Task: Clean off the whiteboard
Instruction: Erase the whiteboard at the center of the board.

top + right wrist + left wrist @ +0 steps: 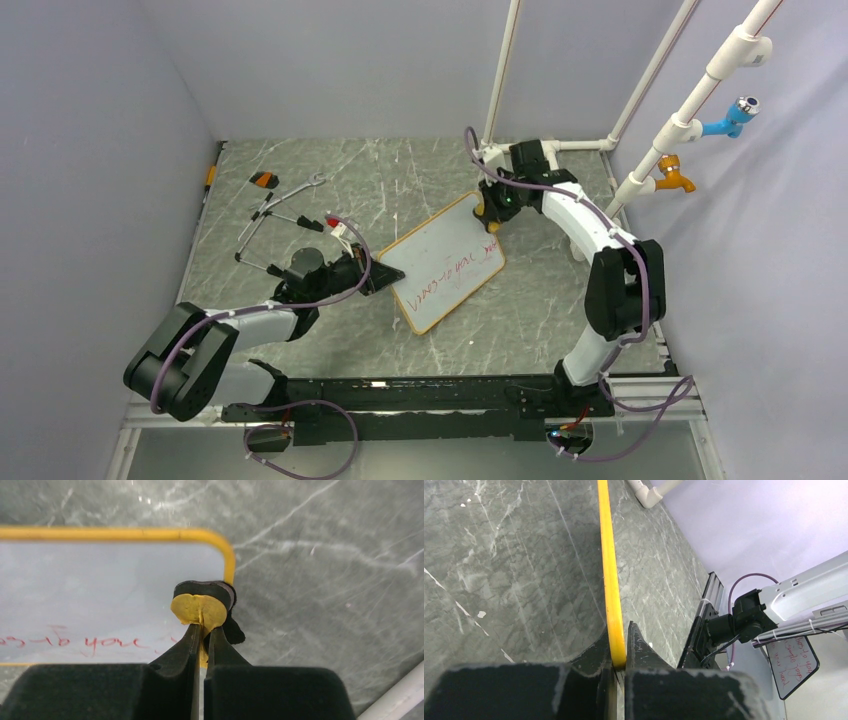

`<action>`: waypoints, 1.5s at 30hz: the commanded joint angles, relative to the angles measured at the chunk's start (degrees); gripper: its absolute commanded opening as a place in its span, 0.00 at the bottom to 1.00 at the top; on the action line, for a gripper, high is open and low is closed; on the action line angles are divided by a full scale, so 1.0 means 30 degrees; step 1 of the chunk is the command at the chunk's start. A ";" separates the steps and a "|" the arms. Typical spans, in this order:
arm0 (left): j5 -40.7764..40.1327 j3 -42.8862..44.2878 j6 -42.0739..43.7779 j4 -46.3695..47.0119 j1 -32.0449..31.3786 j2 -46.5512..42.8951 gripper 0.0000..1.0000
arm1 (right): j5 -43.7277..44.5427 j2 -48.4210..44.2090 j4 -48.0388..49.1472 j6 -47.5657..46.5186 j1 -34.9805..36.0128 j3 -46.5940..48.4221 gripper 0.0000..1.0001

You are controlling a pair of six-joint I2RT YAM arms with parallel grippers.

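Observation:
The whiteboard (445, 260) is held up slanted above mid-table, white with a tan-orange frame, and red handwriting (448, 275) runs along its near half. My left gripper (385, 282) is shut on the board's left edge. In the left wrist view the yellow frame (610, 565) runs straight out from between the closed jaws of that gripper (620, 662). My right gripper (492, 215) hangs over the board's far right corner, shut on a small orange piece with a black pad (200, 605). The pad sits at the rounded corner of the whiteboard (100, 590), above the red writing (100, 642).
Loose tools lie at the back left: an orange-black piece (264, 180), a wrench (310, 183) and a red-capped marker (335, 225). White pipes (500, 80) rise at the back, carrying a blue tap (735, 115) and an orange tap (675, 178). Grey walls close in three sides.

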 commanded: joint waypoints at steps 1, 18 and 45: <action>0.4024 0.0982 -0.0083 0.2694 -0.0754 -0.0264 0.00 | -0.0620 0.0982 0.0885 0.0880 0.0263 0.2435 0.00; 0.3689 0.0927 0.0492 0.1881 -0.0733 -0.0803 0.00 | 0.0243 -0.1201 0.0114 -0.1079 0.0095 -0.4532 0.00; 0.2908 0.1080 -0.0116 0.1750 -0.0741 -0.0607 0.00 | 0.4871 0.0112 0.2237 -0.0321 0.1318 0.0551 0.00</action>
